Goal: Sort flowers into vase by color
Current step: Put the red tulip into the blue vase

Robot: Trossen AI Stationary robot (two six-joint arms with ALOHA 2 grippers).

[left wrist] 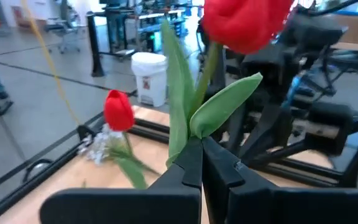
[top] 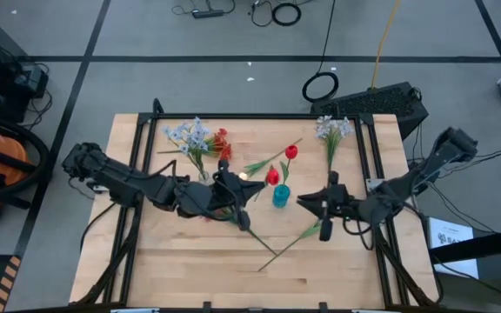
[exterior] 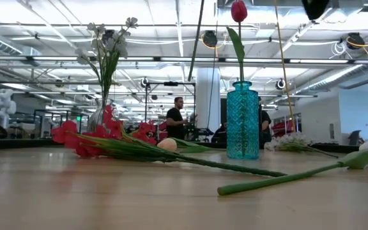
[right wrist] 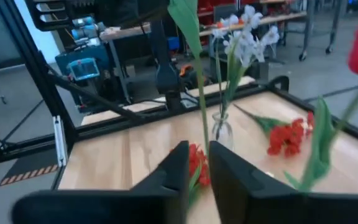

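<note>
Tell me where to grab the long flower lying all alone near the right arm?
Probably best to grip the lone flower at the bare middle of its stem, coming straight down with the jaws set across it. The stem lies flat and thin there, while the leaf end is bulkier.

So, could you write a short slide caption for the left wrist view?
Left gripper shut on a red tulip's stem, with another red tulip behind.

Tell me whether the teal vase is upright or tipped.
Upright. In the low view the teal vase stands straight on the table, a red tulip rising from its mouth.
</note>
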